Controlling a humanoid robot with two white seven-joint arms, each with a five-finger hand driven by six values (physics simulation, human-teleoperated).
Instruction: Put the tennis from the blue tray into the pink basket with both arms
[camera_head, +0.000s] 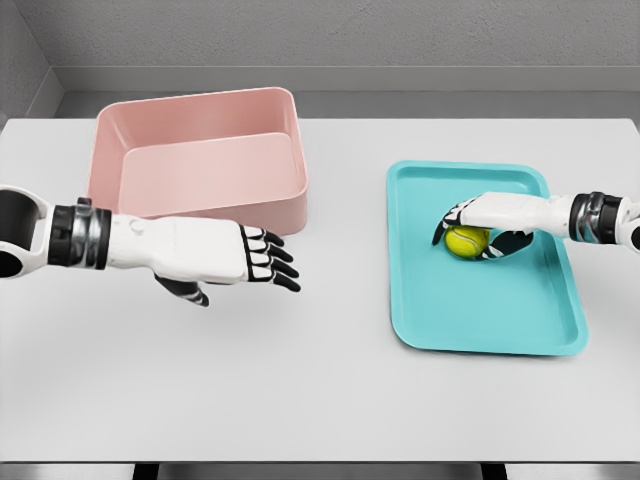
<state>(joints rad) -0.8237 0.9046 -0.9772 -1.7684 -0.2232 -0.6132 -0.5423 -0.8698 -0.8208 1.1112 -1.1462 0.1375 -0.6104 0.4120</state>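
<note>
I see the ball (465, 241) in the upper middle of the tray (480, 325), with my right robot hand (478, 225) curled over it, fingers wrapped around it. The tray lies toward the counter's (330, 390) right edge. My left robot hand (225, 255) hovers open, fingers relaxed, just before the basket (200, 160) near the far-left corner.

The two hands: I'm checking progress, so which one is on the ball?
The right hand, over the blue tray, has its fingers curled around the tennis ball. The left hand hovers open in front of the pink basket, holding nothing.
</note>
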